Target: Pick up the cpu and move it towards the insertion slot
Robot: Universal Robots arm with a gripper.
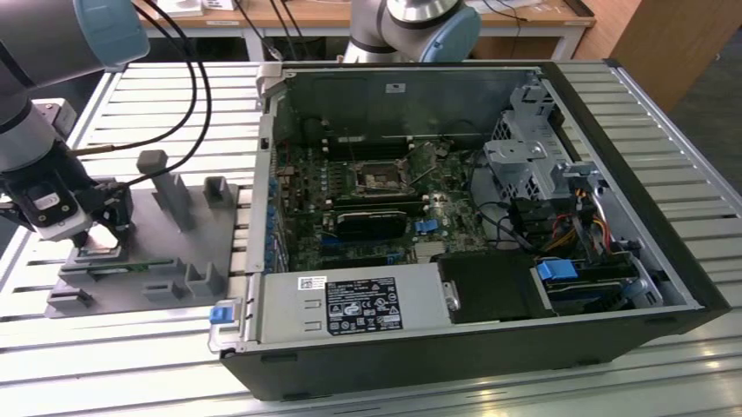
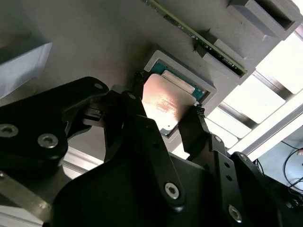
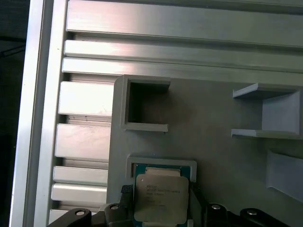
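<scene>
At the exterior view's left, the arm (image 1: 35, 148) is bent low over a grey fixture plate (image 1: 156, 280). The plate lies on the slatted table (image 1: 661, 122), just beside the open computer case (image 1: 487, 347). We take the plate's raised blocks to be there so that each part sits in a known spot, square to the approach. The cpu (image 3: 158, 198) is at one such spot, a shallow square nest (image 3: 161, 163) on the side of the plate away from the case.

The jaws stand wide open, with one dark finger beside each of two opposite edges of the cpu. By our judgement, a grip there leaves the flat top bare and keeps the chip level. In the first wrist view the chip covers most of the nest, with a green strip showing along one side. The chip rests in the nest.

The cpu is a flat square with a silvery metal lid, rounded corners and faint print across it. In the second wrist view it carries a warm glare.

Further towards the exterior view's right, inside the case, the insertion slot (image 1: 380, 178) sits on the motherboard. It is a dark square in a bright metal frame, just above a long black card (image 1: 371, 222). It is well apart from the cpu, with the case wall between them.
</scene>
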